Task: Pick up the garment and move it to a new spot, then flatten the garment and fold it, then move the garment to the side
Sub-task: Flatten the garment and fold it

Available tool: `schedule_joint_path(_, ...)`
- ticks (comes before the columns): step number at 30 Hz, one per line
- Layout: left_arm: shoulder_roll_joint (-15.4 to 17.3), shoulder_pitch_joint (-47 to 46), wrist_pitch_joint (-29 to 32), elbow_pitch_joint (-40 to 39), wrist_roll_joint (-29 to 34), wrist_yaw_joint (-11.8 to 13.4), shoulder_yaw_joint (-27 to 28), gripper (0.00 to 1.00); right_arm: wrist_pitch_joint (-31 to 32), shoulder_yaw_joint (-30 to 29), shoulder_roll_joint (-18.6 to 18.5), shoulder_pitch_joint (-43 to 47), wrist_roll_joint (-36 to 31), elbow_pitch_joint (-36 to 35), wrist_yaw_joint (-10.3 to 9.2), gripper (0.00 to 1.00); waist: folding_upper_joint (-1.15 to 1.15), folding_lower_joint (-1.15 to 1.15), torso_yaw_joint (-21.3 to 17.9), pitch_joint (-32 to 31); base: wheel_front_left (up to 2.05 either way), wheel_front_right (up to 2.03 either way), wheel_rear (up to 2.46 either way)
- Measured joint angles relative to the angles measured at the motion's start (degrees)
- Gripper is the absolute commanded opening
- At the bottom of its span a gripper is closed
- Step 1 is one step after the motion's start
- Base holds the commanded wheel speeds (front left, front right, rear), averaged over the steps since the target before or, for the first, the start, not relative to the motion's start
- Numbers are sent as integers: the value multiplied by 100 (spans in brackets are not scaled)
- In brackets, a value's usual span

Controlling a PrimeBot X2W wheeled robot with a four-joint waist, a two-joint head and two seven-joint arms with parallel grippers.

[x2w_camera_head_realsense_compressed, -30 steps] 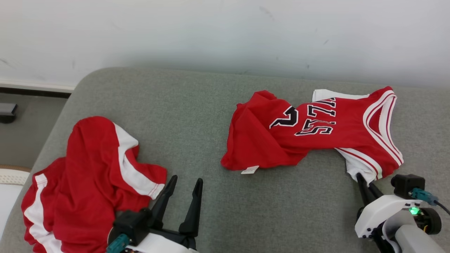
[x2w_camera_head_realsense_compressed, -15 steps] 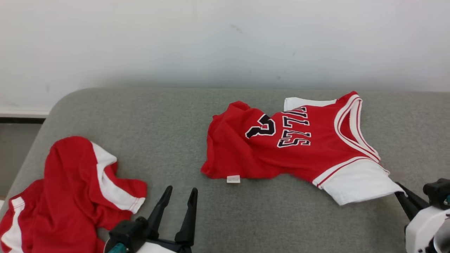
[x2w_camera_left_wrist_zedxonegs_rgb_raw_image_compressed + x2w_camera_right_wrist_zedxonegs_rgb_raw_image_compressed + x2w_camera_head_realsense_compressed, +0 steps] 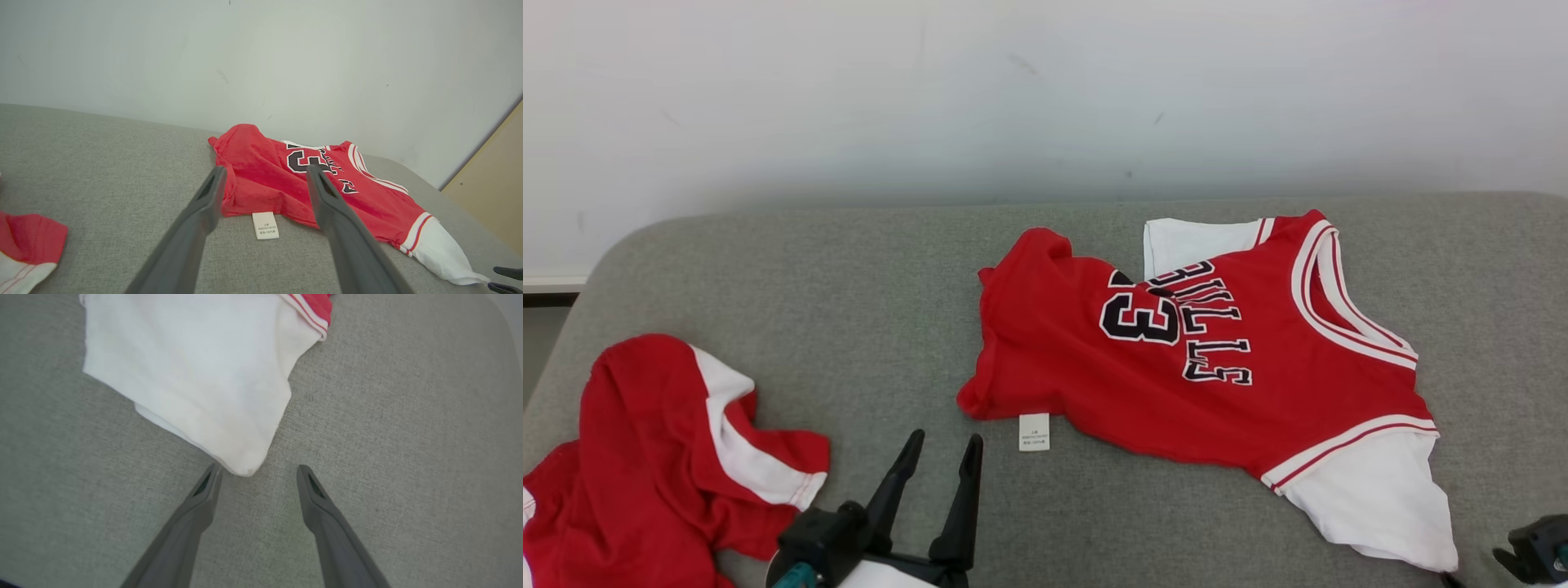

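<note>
At far left on the grey cushion (image 3: pixel 866 310) lies a crumpled red-and-white garment (image 3: pixel 662 441); beside it the left fingers (image 3: pixel 964 498) stand spread and empty. Centre-right, the red jersey (image 3: pixel 1176 392) lies mostly spread with its hem rumpled. I judge it light, limp and quick to bunch, so pinch the hem corners or shoulders. At far right, the right fingers (image 3: pixel 192 522), parted and empty, hover just short of its white sleeve (image 3: pixel 196 375).
</note>
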Motion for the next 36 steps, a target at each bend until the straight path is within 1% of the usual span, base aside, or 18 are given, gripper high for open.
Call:
schedule_joint_path(3,0,-5,0,11,0,0,1,100,48,1,-1,56,-9,211,0,100,0,0,-16,-2,0,0,0)
schedule_joint_path(6,0,-9,0,15,1,-23,23,100,-62,-258,37,65,78,193,0,100,0,0,-15,1,0,0,0)
schedule_joint_path(9,-1,-9,0,20,4,-25,55,100,-271,-636,120,66,92,-82,0,100,0,0,-10,-18,0,0,0)
schedule_joint_path(11,0,-8,0,20,13,-26,83,100,-419,-894,216,67,-83,-377,0,100,0,0,-8,-39,0,0,0)
schedule_joint_path(12,1,-8,0,19,25,-26,112,100,-519,-1060,323,67,-177,-566,0,100,0,0,-9,-51,0,0,0)
schedule_joint_path(14,0,-7,0,18,30,-27,141,100,-764,-1326,662,74,-325,-921,0,100,0,0,-10,-78,0,0,0)
schedule_joint_path(18,0,-4,0,21,46,-33,175,100,-1291,-1846,1369,210,-597,-1339,0,100,0,0,1,-103,0,0,0)
schedule_joint_path(20,0,-4,0,35,47,-42,182,100,-1546,-2083,1704,269,-766,-1403,0,100,0,0,13,-105,0,0,0)
schedule_joint_path(22,1,-5,0,75,65,-43,205,100,-1858,-2308,2158,292,-831,-1426,0,100,0,0,12,-103,0,0,0)
schedule_joint_path(25,1,-8,0,167,100,-41,242,100,-2221,-2476,2682,314,-946,-1401,0,100,0,0,-4,-99,0,0,0)
schedule_joint_path(29,23,-61,2,357,123,-42,254,100,-2419,-2470,2920,381,-1055,-1189,0,100,0,0,-60,-94,0,0,0)
schedule_joint_path(32,56,-197,141,554,124,34,293,100,-2490,-2457,2943,366,-1058,-1031,0,100,0,0,-129,-81,0,0,0)
schedule_joint_path(36,185,-502,671,880,303,89,161,100,-2536,-2435,2930,287,-1058,-907,0,100,0,0,-237,-45,0,0,0)
